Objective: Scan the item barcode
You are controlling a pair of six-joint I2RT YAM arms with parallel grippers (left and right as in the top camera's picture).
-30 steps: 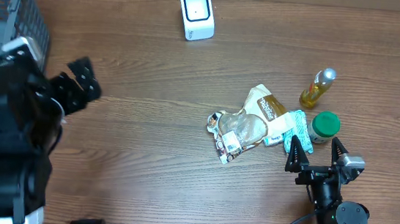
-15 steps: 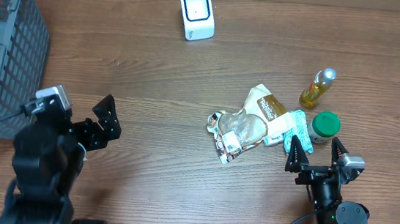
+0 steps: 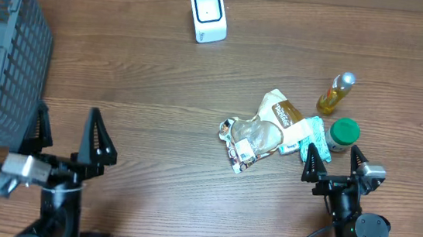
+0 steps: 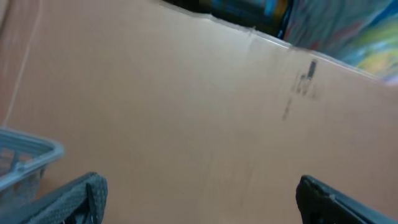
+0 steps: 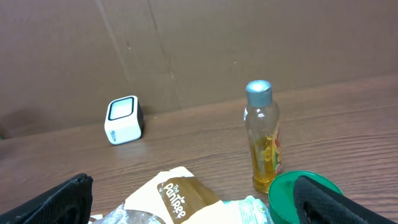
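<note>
Left end effector point(image 3: 66, 116) has pulled back beside basket point(image 3: 3, 59), jaws spread.

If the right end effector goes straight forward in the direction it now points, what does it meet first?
Probably the green-lidded jar, just ahead of the open right end effector, with the teal packet beside it. Height is unclear, so it might pass above both.

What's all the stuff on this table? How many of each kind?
Bags and packets: 3 (cream-brown bag, clear pouch, teal packet)
Bottle of yellow liquid: 1
Green-lidded jar: 1
White scanner: 1
Grey mesh basket: 1
Total: 7
</note>
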